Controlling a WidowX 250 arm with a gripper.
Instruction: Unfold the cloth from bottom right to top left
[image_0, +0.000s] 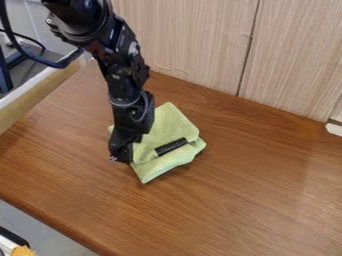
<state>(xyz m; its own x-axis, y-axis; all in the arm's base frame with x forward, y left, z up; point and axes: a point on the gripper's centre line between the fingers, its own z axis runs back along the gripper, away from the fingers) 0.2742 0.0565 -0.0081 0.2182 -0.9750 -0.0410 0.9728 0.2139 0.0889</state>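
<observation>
The green cloth (165, 125) is lying folded on the tabletop (254, 190), a black rod (172, 146) resting on it. The hand (121, 154) is hanging by its left side; whether it is pinching, I cannot tell.

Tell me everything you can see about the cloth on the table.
The cloth is light green and looks like soft fabric. It lies on the brown wooden table, folded over itself in uneven layers, with one corner pointing toward the wall panels and another toward the camera. A short black cylindrical object rests slantwise on it. The claw is at its left side; whether they touch is unclear.
</observation>
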